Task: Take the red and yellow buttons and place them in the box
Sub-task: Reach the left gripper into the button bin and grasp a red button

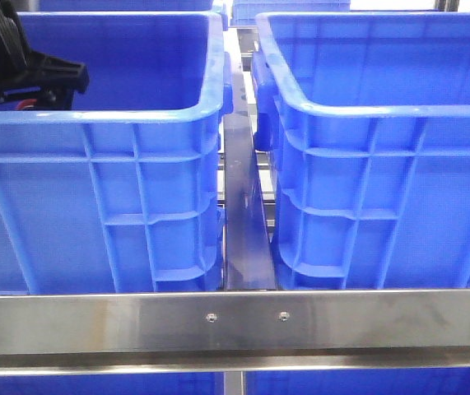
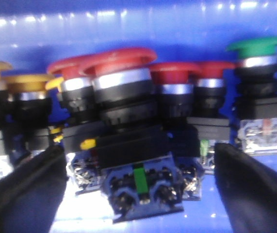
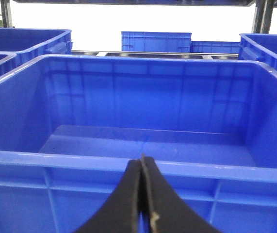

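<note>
In the left wrist view, several mushroom-head buttons stand in a row on the blue crate floor. Two yellow buttons are at one end and several red buttons are in the middle. The nearest red button has a black body and a blue contact block. My left gripper is open, low in the crate, with a finger on either side of this nearest red button, not touching it. In the front view my left arm reaches into the left crate. My right gripper is shut and empty, in front of the near wall of an empty blue crate.
A green button stands at the far end of the row. The right crate stands beside the left one with a metal rail between them. A steel bar runs across the front. More blue crates stand behind.
</note>
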Controlling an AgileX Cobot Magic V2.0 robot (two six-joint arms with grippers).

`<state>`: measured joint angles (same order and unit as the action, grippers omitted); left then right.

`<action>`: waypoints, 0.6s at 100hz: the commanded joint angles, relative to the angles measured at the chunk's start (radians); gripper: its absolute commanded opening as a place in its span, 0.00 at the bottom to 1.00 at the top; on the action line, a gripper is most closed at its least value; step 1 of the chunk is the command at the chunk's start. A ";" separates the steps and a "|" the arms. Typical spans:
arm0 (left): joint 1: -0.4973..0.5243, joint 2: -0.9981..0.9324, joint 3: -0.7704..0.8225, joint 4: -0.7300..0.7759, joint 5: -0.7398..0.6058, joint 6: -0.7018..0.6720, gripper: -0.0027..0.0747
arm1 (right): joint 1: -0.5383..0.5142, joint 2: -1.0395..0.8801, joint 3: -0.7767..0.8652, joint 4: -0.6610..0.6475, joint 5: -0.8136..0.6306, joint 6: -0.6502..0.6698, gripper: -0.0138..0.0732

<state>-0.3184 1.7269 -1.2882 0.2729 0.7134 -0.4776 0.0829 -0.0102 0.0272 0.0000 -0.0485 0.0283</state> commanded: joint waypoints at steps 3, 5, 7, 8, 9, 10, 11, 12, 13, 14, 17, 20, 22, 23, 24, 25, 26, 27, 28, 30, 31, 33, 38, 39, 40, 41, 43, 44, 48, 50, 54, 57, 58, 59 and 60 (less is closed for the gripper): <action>-0.007 -0.029 -0.033 0.015 -0.032 -0.011 0.69 | -0.002 -0.022 -0.001 -0.009 -0.084 -0.003 0.08; -0.007 -0.029 -0.033 0.015 -0.032 -0.011 0.69 | -0.002 -0.022 -0.001 -0.009 -0.084 -0.003 0.08; -0.007 -0.029 -0.033 0.015 -0.032 -0.011 0.67 | -0.002 -0.022 -0.001 -0.009 -0.084 -0.003 0.08; -0.007 -0.029 -0.033 0.015 -0.032 -0.011 0.67 | -0.002 -0.022 -0.001 -0.009 -0.084 -0.003 0.08; -0.007 -0.029 -0.033 0.015 -0.032 -0.011 0.66 | -0.002 -0.022 -0.001 -0.009 -0.084 -0.003 0.08; -0.007 -0.029 -0.033 0.015 -0.032 -0.011 0.65 | -0.002 -0.022 -0.001 -0.009 -0.084 -0.003 0.08; -0.007 -0.029 -0.033 0.015 -0.032 -0.011 0.65 | -0.002 -0.022 -0.001 -0.009 -0.084 -0.003 0.08; -0.007 -0.029 -0.035 0.015 -0.032 -0.011 0.63 | -0.002 -0.022 -0.001 -0.009 -0.084 -0.003 0.08; -0.007 -0.029 -0.035 0.015 -0.032 -0.011 0.63 | -0.002 -0.022 -0.001 -0.009 -0.084 -0.003 0.08; -0.007 -0.029 -0.035 0.015 -0.032 -0.011 0.61 | -0.002 -0.022 -0.001 -0.009 -0.084 -0.003 0.08; -0.007 -0.029 -0.037 0.015 -0.032 -0.011 0.57 | -0.002 -0.022 -0.001 -0.009 -0.084 -0.003 0.08; -0.007 -0.029 -0.039 0.015 -0.032 -0.011 0.53 | -0.002 -0.022 -0.001 -0.009 -0.084 -0.003 0.08; -0.007 -0.029 -0.039 0.015 -0.032 -0.011 0.49 | -0.002 -0.022 -0.001 -0.009 -0.084 -0.003 0.08; -0.007 -0.029 -0.040 0.015 -0.032 -0.011 0.48 | -0.002 -0.022 -0.001 -0.009 -0.084 -0.003 0.08; -0.007 -0.029 -0.040 0.015 -0.032 -0.011 0.45 | -0.002 -0.022 -0.001 -0.009 -0.084 -0.003 0.08; -0.007 -0.029 -0.043 0.015 -0.032 -0.011 0.44 | -0.002 -0.022 -0.001 -0.009 -0.084 -0.003 0.08; -0.007 -0.031 -0.043 0.015 -0.032 -0.011 0.41 | -0.002 -0.022 -0.001 -0.009 -0.084 -0.003 0.08; -0.007 -0.031 -0.043 0.015 -0.032 -0.011 0.39 | -0.002 -0.022 -0.001 -0.009 -0.084 -0.003 0.08; -0.007 -0.031 -0.043 0.015 -0.032 -0.011 0.37 | -0.002 -0.022 -0.001 -0.009 -0.084 -0.003 0.08; -0.007 -0.033 -0.043 0.018 -0.032 -0.011 0.32 | -0.002 -0.022 -0.001 -0.009 -0.084 -0.003 0.08; -0.007 -0.033 -0.043 0.018 -0.032 -0.011 0.29 | -0.002 -0.022 -0.001 -0.009 -0.084 -0.003 0.08; -0.007 -0.035 -0.044 0.020 -0.032 -0.011 0.24 | -0.002 -0.022 -0.001 -0.009 -0.084 -0.003 0.08; -0.007 -0.042 -0.044 0.024 -0.032 -0.011 0.12 | -0.002 -0.022 -0.001 -0.009 -0.084 -0.003 0.08; -0.007 -0.041 -0.044 0.026 -0.032 -0.011 0.10 | -0.002 -0.022 -0.001 -0.009 -0.084 -0.003 0.08; -0.007 -0.044 -0.044 0.026 -0.032 -0.011 0.07 | -0.002 -0.022 -0.001 -0.009 -0.084 -0.003 0.08; -0.007 -0.046 -0.044 0.029 -0.032 -0.011 0.06 | -0.002 -0.022 -0.001 -0.009 -0.084 -0.003 0.08; -0.007 -0.050 -0.044 0.029 -0.032 -0.011 0.01 | -0.002 -0.022 -0.001 -0.009 -0.084 -0.003 0.08; -0.007 -0.053 -0.044 0.032 -0.032 -0.011 0.01 | -0.002 -0.022 -0.001 -0.009 -0.084 -0.003 0.08; -0.007 -0.060 -0.044 0.033 -0.032 -0.007 0.01 | -0.002 -0.022 -0.001 -0.009 -0.084 -0.003 0.08; -0.007 -0.064 -0.044 0.033 -0.032 -0.005 0.01 | -0.002 -0.022 -0.001 -0.009 -0.084 -0.003 0.08; -0.007 -0.076 -0.044 0.033 -0.027 -0.001 0.01 | -0.002 -0.022 -0.001 -0.009 -0.084 -0.003 0.08; -0.009 -0.087 -0.044 0.036 -0.021 0.002 0.01 | -0.002 -0.022 -0.001 -0.009 -0.084 -0.003 0.08; -0.011 -0.093 -0.044 0.038 -0.021 0.002 0.01 | -0.002 -0.022 -0.001 -0.009 -0.084 -0.003 0.08; -0.014 -0.095 -0.044 0.038 -0.017 0.007 0.01 | -0.002 -0.022 -0.001 -0.009 -0.084 -0.003 0.08; -0.014 -0.098 -0.044 0.038 -0.016 0.010 0.01 | -0.002 -0.022 -0.001 -0.009 -0.084 -0.003 0.08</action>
<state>-0.3204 1.7067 -1.3005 0.2853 0.7174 -0.4776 0.0829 -0.0102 0.0272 0.0000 -0.0485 0.0283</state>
